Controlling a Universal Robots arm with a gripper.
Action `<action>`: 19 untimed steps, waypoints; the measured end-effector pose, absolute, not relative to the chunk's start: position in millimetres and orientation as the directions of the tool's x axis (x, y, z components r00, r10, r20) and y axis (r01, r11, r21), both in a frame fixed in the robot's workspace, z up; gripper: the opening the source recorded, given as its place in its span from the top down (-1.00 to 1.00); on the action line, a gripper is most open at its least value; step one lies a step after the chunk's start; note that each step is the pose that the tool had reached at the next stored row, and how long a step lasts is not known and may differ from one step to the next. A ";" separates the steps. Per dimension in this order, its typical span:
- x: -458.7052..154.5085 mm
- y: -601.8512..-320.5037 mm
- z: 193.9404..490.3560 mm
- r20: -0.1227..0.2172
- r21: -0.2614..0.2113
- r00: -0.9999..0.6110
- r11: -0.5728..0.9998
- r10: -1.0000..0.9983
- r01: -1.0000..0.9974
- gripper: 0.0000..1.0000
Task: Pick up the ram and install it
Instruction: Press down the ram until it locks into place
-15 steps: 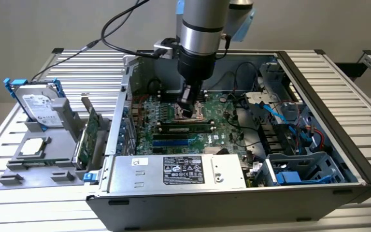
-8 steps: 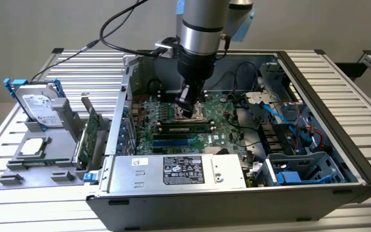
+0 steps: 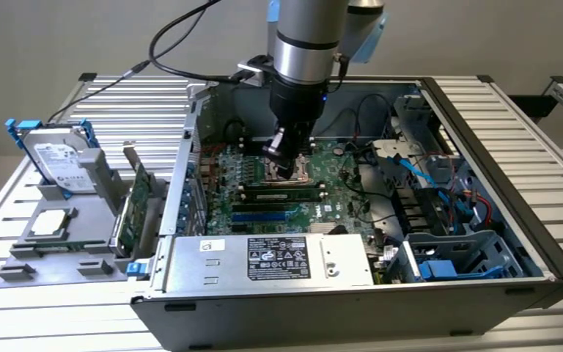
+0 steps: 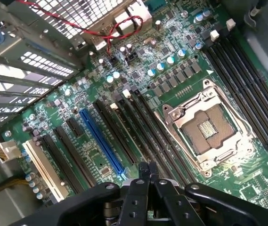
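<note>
The ram (image 3: 284, 194) lies seated in a slot on the green motherboard (image 3: 340, 192) inside the open computer case (image 3: 516, 242), a long green stick with dark chips just in front of the processor socket (image 3: 296, 170) as the exterior view shows it. Directly above it hangs the gripper (image 3: 279, 152), its fingers pressed together with nothing between them; in the wrist view the closed fingertips (image 4: 149, 170) meet over the row of black memory slots (image 4: 143, 122) beside the silver socket frame (image 4: 209, 127) and a blue expansion slot (image 4: 101, 141). The power supply (image 3: 272, 258) sits at the near edge of the case. Outside the case, toward the exterior view's left, a green expansion card (image 3: 135, 205) and a hard drive (image 3: 59, 158) stand in a grey holder (image 3: 37, 249) on the slatted table (image 3: 27, 323).
</note>
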State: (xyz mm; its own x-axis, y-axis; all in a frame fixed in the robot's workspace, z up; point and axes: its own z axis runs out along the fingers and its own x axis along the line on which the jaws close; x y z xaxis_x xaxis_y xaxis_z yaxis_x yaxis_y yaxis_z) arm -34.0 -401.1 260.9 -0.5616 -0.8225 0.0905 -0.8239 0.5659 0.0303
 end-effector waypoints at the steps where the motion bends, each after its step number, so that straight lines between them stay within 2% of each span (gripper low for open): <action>1: -34.0 -401.1 260.8 0.090 0.029 -0.573 0.577 -0.815 -0.816 0.79; 19: -34.0 -401.1 256.8 0.087 0.023 -0.768 0.771 -0.635 -0.636 0.79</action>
State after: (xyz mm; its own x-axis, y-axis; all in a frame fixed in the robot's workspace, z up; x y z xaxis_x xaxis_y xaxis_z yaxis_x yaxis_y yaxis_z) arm -34.0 -401.1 256.8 -0.7675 -0.6351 0.0869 -0.6358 0.7715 0.0231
